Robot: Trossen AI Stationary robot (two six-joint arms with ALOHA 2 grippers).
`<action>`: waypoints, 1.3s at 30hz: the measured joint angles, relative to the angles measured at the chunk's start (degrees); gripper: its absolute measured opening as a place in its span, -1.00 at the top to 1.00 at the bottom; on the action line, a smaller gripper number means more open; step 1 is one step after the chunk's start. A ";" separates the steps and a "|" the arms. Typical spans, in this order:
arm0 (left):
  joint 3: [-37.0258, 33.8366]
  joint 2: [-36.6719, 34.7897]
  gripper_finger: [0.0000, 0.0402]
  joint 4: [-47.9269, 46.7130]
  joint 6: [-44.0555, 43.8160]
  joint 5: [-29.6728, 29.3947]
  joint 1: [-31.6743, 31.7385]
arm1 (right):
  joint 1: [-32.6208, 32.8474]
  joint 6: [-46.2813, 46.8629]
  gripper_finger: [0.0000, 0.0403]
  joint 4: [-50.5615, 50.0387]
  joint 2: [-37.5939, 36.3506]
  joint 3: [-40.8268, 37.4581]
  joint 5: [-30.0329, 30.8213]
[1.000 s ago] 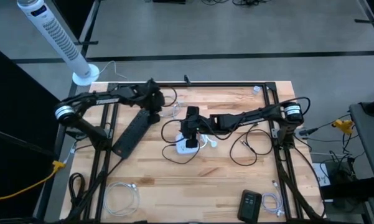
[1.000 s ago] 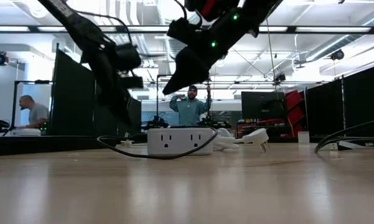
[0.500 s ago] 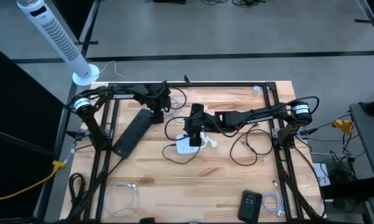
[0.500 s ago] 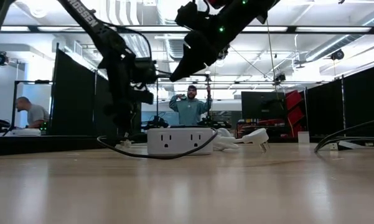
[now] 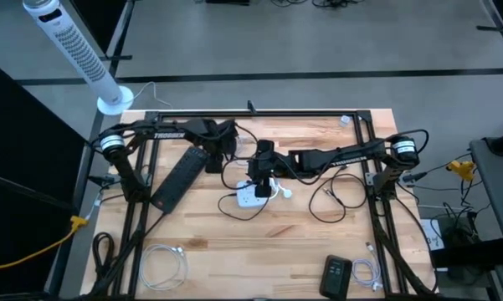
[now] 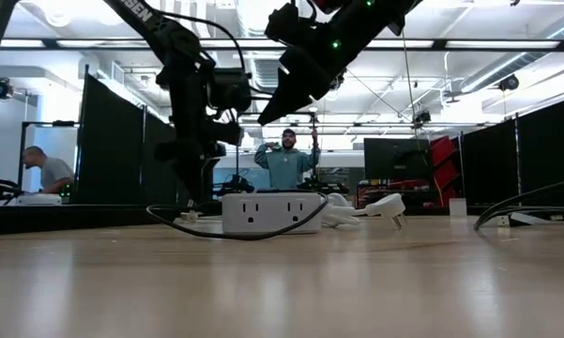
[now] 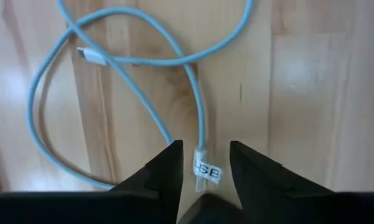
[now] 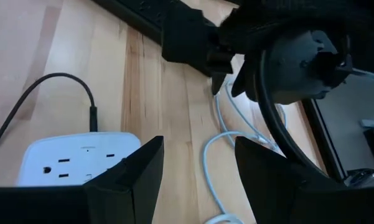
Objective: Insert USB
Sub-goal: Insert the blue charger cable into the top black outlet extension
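Note:
A light blue USB cable lies looped on the wooden table, with its plug end free and a white tag reading "USB" on one strand. My left gripper is open just above it, a finger on either side of the tagged strand; the high view shows it left of centre. The white power block rests flat on the table with a black cord plugged in. My right gripper is open and hovers above the block, touching nothing.
A long black power strip lies left of the block. A loose black cable lies to the right, with a white plug beside the block. White cables and a black device sit near the front edge. People stand in the room behind.
My left gripper has moved only a little, and is over the blue cable beside the power block. My right gripper has risen a little above the block. The cable and the block have stayed put.

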 joint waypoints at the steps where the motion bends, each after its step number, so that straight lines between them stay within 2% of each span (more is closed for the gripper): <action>1: 0.07 0.00 0.44 0.01 -0.01 -0.21 -0.36 | 0.02 0.00 0.09 -0.16 0.00 0.00 -0.07; 6: 0.31 0.00 0.45 0.04 -0.87 -0.34 -1.04 | 0.02 0.00 0.09 -0.23 0.04 -0.02 -0.06; 20: 0.24 0.18 0.30 -0.85 -2.31 -0.32 -1.04 | 0.02 0.00 0.09 -0.19 0.04 -0.02 -0.04; 27: 0.22 3.71 0.37 -0.50 -2.86 -0.47 -1.02 | 0.02 0.50 0.09 -0.20 0.04 -0.04 -0.07; 32: 0.22 5.59 0.43 -0.44 -2.13 -4.59 -0.94 | 0.02 0.63 0.09 -0.18 0.07 -0.04 -0.06; 39: 0.22 5.99 0.48 0.20 -0.64 -4.85 -0.53 | 0.02 0.63 0.09 -0.14 0.07 -0.04 -0.01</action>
